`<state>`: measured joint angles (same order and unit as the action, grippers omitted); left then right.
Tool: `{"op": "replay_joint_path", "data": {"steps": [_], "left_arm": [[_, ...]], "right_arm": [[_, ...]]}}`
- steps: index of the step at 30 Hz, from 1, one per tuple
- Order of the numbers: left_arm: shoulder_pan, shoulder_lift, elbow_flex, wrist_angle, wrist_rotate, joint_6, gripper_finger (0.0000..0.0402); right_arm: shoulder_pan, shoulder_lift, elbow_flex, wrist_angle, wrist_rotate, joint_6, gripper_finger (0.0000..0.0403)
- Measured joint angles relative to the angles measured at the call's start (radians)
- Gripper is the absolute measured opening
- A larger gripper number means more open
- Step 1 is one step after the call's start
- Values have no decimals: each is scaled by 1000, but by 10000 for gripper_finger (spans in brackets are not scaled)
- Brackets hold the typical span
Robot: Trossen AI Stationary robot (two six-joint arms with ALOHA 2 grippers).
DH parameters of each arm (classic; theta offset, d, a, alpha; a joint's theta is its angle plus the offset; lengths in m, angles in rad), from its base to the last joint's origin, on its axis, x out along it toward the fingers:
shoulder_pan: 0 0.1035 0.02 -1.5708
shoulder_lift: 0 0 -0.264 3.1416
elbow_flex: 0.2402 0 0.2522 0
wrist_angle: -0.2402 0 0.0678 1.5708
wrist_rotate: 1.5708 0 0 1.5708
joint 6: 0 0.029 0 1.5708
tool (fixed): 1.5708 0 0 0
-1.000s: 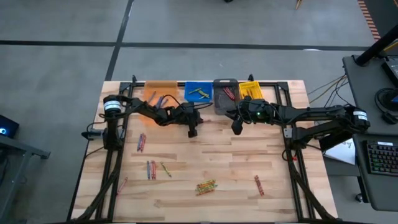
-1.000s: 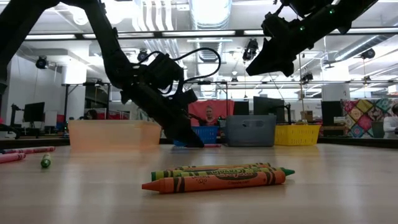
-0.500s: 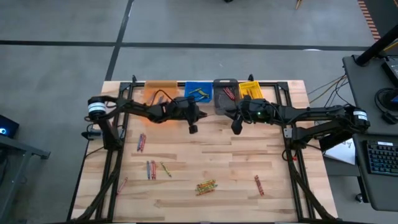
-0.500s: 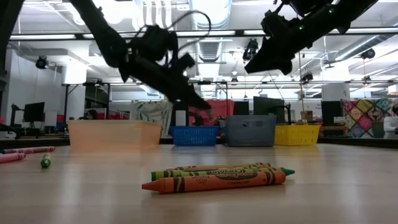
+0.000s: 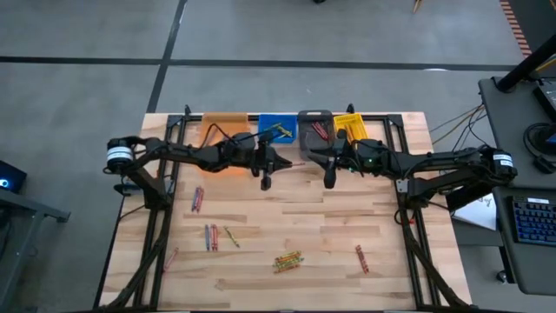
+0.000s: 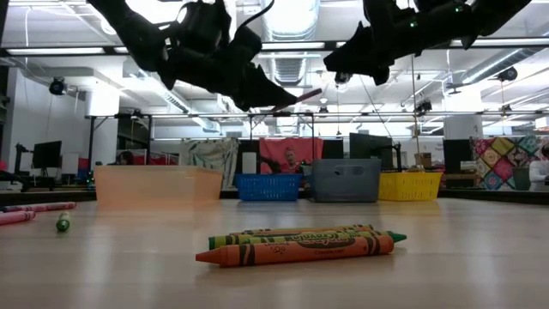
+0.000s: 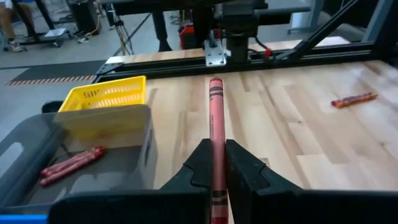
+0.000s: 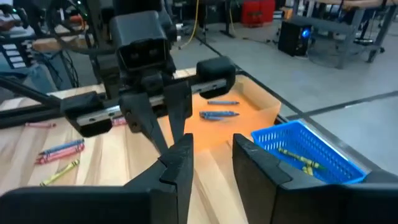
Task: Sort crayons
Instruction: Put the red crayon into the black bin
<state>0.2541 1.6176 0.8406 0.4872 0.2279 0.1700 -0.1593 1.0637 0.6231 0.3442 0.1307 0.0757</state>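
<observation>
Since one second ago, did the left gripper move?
Yes. The left gripper, shut on a red crayon, rose from table level to well above the blue bin.

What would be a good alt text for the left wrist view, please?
The left gripper holds a red crayon between its shut fingers, above a wooden table. Nearby, a grey bin contains red crayons, with a yellow bin behind it.

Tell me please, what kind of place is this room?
Probably a robotics lab or workshop: a wooden table in a metal frame carries two robot arms, the floor is bare concrete, and behind are monitors and other workbenches.
</observation>
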Motion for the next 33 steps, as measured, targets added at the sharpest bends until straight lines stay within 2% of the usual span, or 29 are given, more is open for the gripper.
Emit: {"op": "replay_joint_path", "data": {"steps": [12, 33], "left_arm": [[-11, 0, -1, 126, 0, -67, 0], [-10, 3, -1, 152, -37, -83, 0]], "right_arm": [[0, 37, 0, 9, -6, 55, 147], [0, 131, 3, 109, 1, 17, 132]]}}
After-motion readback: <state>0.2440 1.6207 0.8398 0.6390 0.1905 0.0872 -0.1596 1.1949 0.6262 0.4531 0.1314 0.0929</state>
